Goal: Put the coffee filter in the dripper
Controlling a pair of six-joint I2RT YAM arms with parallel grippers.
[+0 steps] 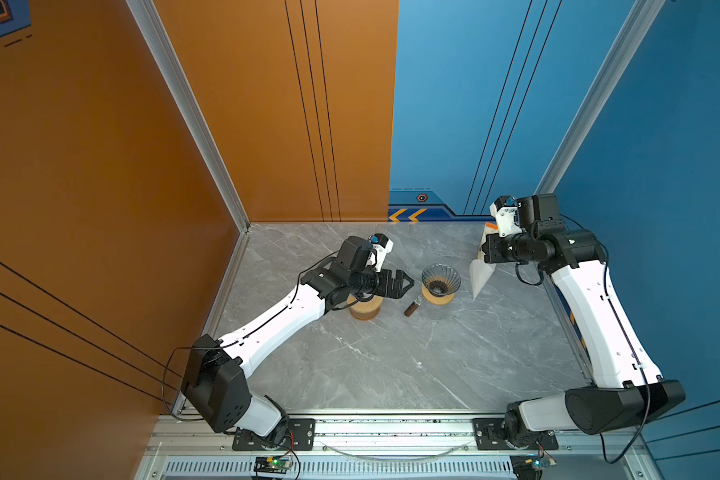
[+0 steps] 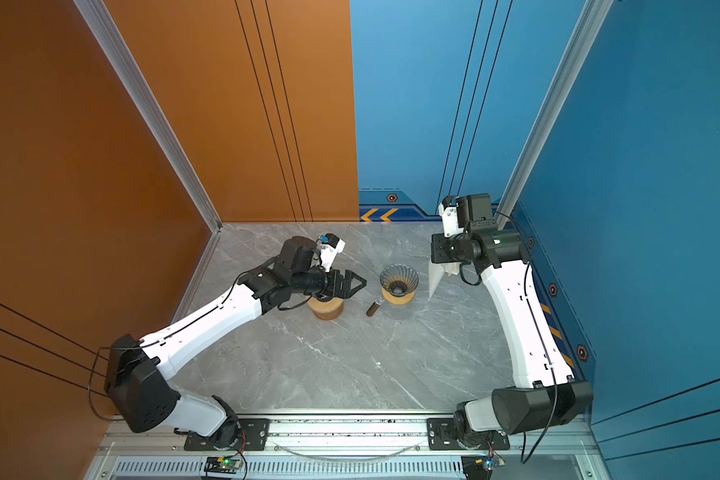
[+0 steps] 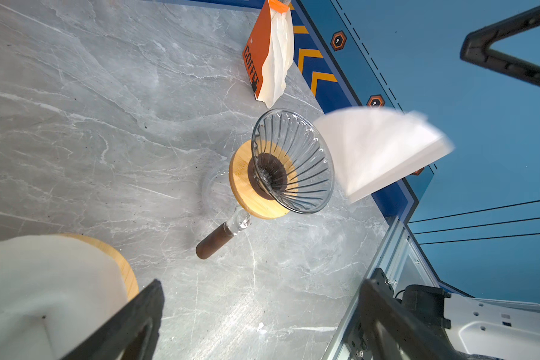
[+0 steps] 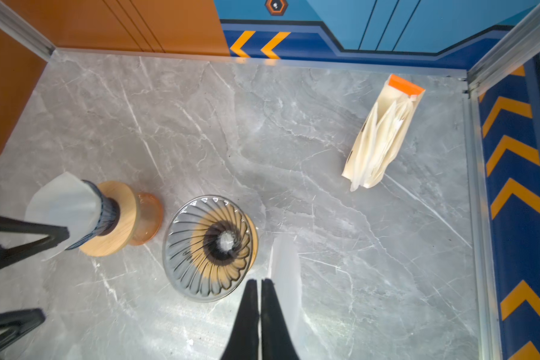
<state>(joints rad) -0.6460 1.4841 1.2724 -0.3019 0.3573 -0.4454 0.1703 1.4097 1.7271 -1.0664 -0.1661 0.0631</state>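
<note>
Jaws on the right gripper [image 4: 259, 283] are clenched on the coffee filter [image 1: 481, 277]; those on the left gripper [image 1: 405, 284] stand released, holding nothing. On the grey table [image 1: 391, 365] the glass dripper [image 1: 450, 277] sits upright on its jug, mouth up. Held by its wide edge, the filter hangs in the air, tip down, just beside the dripper's rim on the right arm's side. That arm probably needs only a short sideways carry over the mouth, then a lowering.

Left hand [image 1: 408, 283] gapes wide, reaching level toward the middle; right hand [image 4: 258, 285] is pinched tight, pointing down.
</note>
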